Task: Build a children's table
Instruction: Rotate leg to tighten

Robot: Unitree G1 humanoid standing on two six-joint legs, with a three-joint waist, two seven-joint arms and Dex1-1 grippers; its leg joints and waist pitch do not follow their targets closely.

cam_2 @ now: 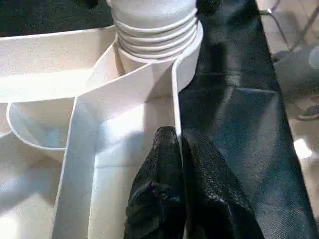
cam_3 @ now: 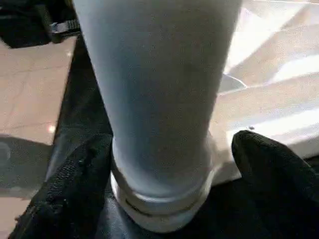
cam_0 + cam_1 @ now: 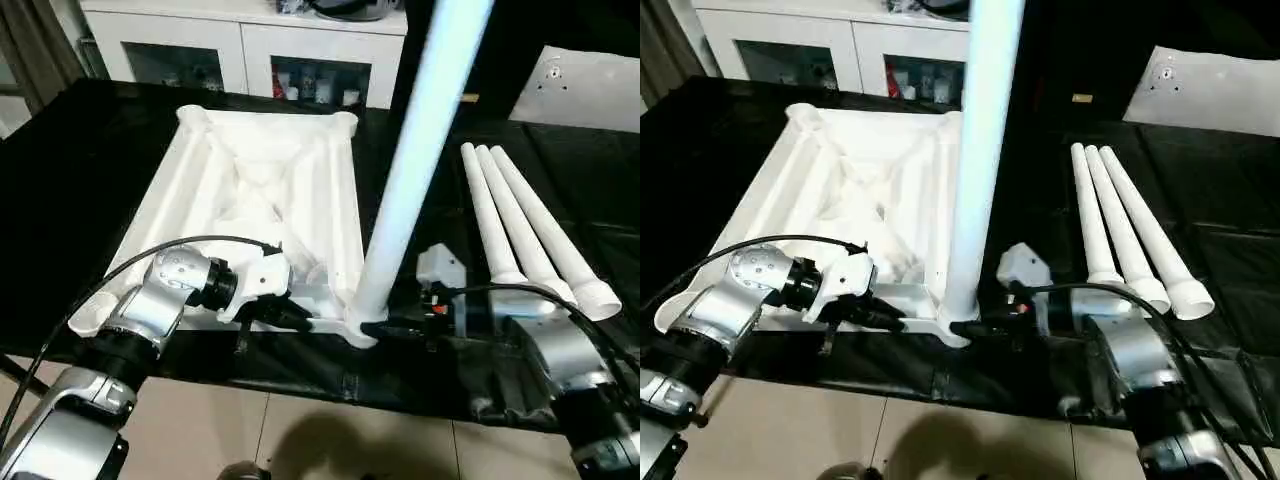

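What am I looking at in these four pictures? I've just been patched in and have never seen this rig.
It is a two-armed humanoid robot building a children's table. The two wide pictures come from cameras in its head, looking down over its silver forearms. The other two come from cameras on its wrists.

On the black-covered bench the white tabletop lies upside down, ribs up. One leg stands upright in the near corner socket; three spare legs lie side by side on the robot's right.

The left tool is pinched shut on the tabletop's rim, steadying it. The right tool is open, one finger on each side of the standing leg's base.
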